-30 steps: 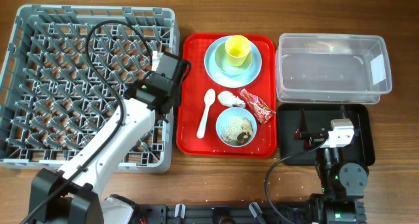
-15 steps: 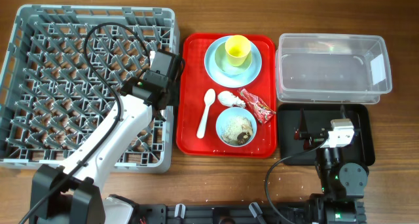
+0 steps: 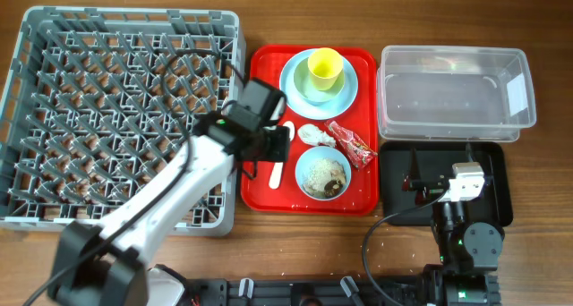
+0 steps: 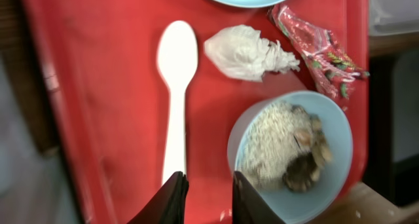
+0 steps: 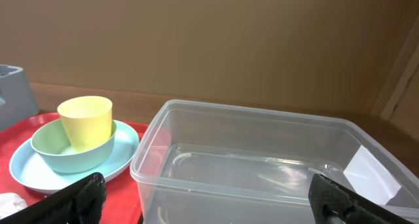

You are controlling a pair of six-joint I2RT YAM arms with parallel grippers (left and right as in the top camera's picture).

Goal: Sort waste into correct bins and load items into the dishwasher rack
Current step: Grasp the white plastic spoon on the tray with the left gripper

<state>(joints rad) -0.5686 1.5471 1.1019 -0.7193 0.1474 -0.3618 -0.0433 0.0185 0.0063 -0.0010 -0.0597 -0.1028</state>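
My left gripper [image 3: 277, 147] hovers low over the red tray, open by a narrow gap and empty [image 4: 208, 201]. The white spoon [image 4: 177, 86] lies just ahead of its left finger [image 4: 171, 198]. A crumpled tissue [image 4: 245, 50], a red wrapper [image 4: 314, 47] and a pale blue bowl of rice-like scraps [image 4: 291, 152] lie to its right. A yellow cup [image 3: 325, 67] stands in a bowl on the blue plate [image 3: 291, 87]. My right gripper [image 3: 428, 170] rests open over the black tray [image 3: 497, 208], facing the clear tub [image 5: 262, 158]. The fork is out of view.
The grey rack [image 3: 89, 38] fills the left of the table, and my left arm crosses its right edge. The red tray [image 3: 260, 194] lies between the rack and the clear tub [image 3: 452, 96]. The tub holds nothing.
My left arm has swung right from the rack's right edge out over the red tray, ending above the spoon. The right arm has not moved.
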